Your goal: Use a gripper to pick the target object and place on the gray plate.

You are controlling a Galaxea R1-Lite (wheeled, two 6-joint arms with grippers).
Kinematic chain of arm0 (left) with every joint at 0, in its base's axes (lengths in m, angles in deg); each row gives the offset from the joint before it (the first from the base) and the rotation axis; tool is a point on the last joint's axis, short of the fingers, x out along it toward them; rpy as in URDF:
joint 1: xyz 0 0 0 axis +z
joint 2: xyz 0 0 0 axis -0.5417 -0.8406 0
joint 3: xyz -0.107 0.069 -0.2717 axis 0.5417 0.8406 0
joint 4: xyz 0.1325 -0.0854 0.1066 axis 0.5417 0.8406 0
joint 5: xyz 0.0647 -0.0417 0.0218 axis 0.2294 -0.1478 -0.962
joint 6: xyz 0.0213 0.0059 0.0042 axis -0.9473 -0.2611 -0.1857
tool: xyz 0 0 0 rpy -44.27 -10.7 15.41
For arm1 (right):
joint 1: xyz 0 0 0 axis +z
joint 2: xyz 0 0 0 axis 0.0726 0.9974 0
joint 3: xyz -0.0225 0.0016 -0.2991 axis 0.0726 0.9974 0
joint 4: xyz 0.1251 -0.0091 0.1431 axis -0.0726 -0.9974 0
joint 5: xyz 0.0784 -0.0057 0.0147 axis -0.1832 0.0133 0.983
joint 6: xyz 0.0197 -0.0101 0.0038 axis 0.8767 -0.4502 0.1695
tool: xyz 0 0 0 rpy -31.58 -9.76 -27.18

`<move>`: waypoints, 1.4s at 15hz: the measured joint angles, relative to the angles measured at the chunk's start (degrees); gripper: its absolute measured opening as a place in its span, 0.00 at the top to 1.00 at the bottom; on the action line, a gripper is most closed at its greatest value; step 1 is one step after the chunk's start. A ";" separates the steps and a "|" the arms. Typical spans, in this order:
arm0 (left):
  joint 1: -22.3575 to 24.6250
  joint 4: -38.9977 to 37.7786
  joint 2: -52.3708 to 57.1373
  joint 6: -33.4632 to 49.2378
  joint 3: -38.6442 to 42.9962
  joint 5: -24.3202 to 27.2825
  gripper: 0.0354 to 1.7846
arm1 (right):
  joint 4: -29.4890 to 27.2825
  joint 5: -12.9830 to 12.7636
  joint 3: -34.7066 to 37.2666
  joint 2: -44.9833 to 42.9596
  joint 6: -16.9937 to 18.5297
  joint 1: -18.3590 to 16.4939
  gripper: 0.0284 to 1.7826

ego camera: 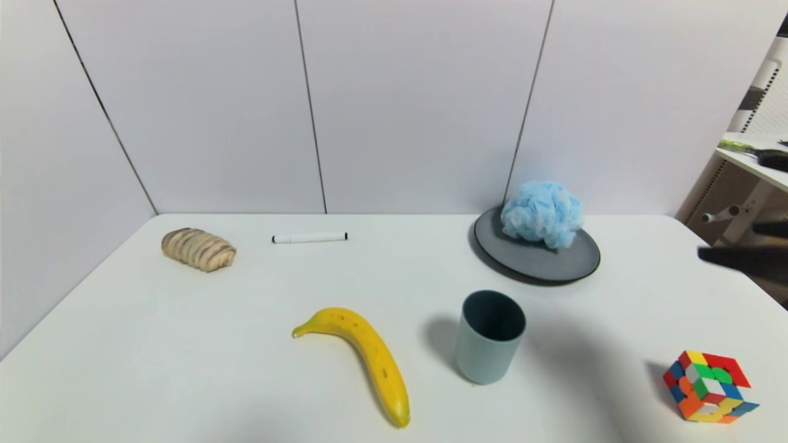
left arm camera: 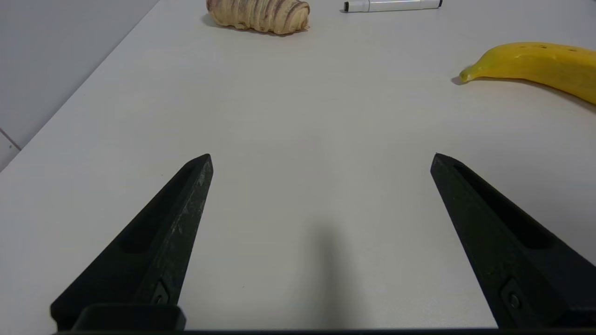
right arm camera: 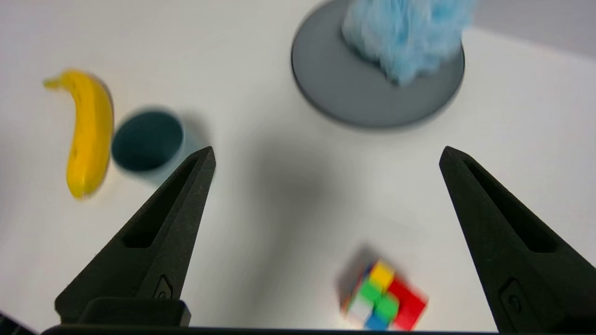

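The light blue mesh bath pouf (ego camera: 542, 213) rests on the far part of the round dark gray plate (ego camera: 542, 258) at the back right of the table. Both show in the right wrist view, the pouf (right arm camera: 405, 32) on the plate (right arm camera: 344, 88). My right gripper (right arm camera: 326, 156) is open and empty, held above the table to the right of the plate and apart from it; in the head view only its dark tip (ego camera: 739, 255) shows at the right edge. My left gripper (left arm camera: 321, 158) is open and empty, low over the front left of the table.
A gray-blue cup (ego camera: 489, 337) stands in front of the plate. A banana (ego camera: 363, 357) lies left of the cup. A colourful puzzle cube (ego camera: 708, 386) sits at the front right. A bread roll (ego camera: 198, 249) and a white marker (ego camera: 309, 237) lie at the back left.
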 joint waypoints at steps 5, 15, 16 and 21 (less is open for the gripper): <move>0.00 0.00 0.00 0.02 0.02 -0.02 0.06 | 4.96 -14.06 34.43 -31.87 1.16 1.49 0.05; 0.00 -0.05 0.00 0.00 0.00 -0.02 0.06 | 20.89 -18.26 58.89 -61.70 9.64 -1.12 0.05; 0.00 -0.02 0.00 0.00 0.00 -0.02 0.06 | 20.92 -18.30 59.01 -62.27 9.69 -1.13 0.05; 0.00 -0.02 0.00 0.00 0.00 0.00 0.06 | 21.07 -18.08 59.23 -63.22 9.42 -1.16 0.05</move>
